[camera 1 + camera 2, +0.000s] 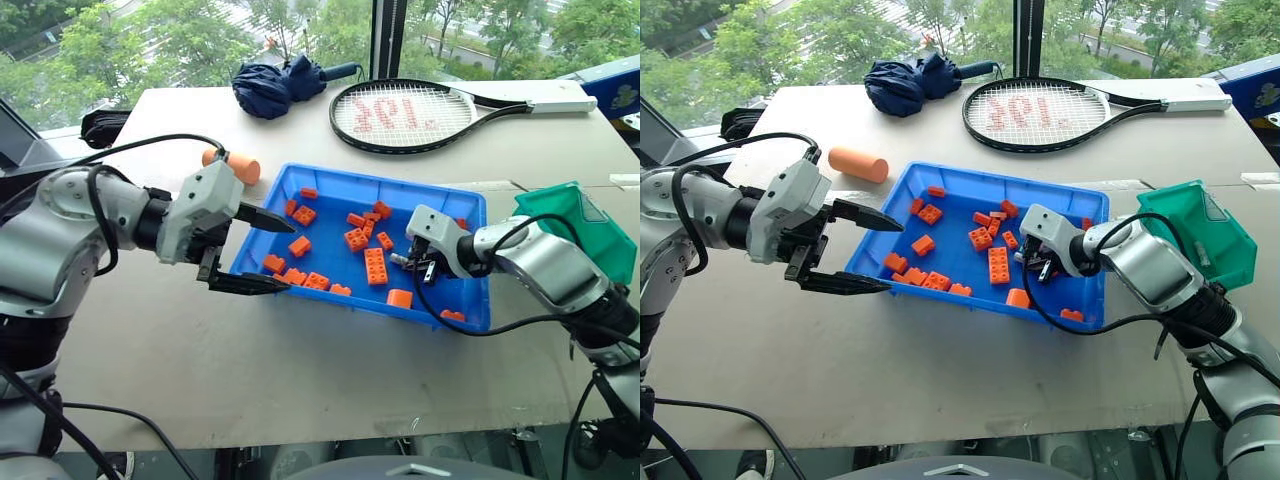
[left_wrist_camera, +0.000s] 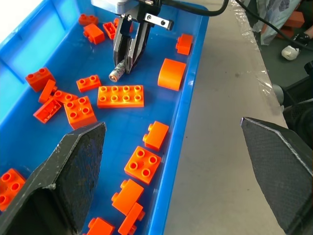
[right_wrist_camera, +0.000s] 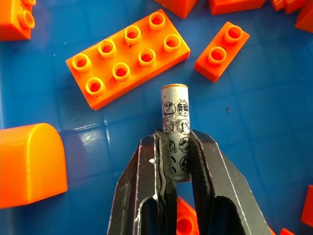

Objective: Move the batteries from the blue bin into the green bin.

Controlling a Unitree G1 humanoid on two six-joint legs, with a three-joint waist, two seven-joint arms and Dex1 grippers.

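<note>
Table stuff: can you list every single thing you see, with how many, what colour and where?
batteries: two seen, silver-grey, one pinched in the right gripper inside the blue bin, one lying in the green bin
blue bin: one, bright blue, middle of the table
green bin: one, teal-green, right of the blue bin
toy bricks: many, orange, scattered in the blue bin
foam cylinder: one, orange, left of the blue bin
tennis racket: one, black frame, behind the bin
umbrella: one, dark blue, far side
table: one, beige
left gripper: black fingers, open, at the bin's left edge
right gripper: black fingers, shut on a battery
</note>
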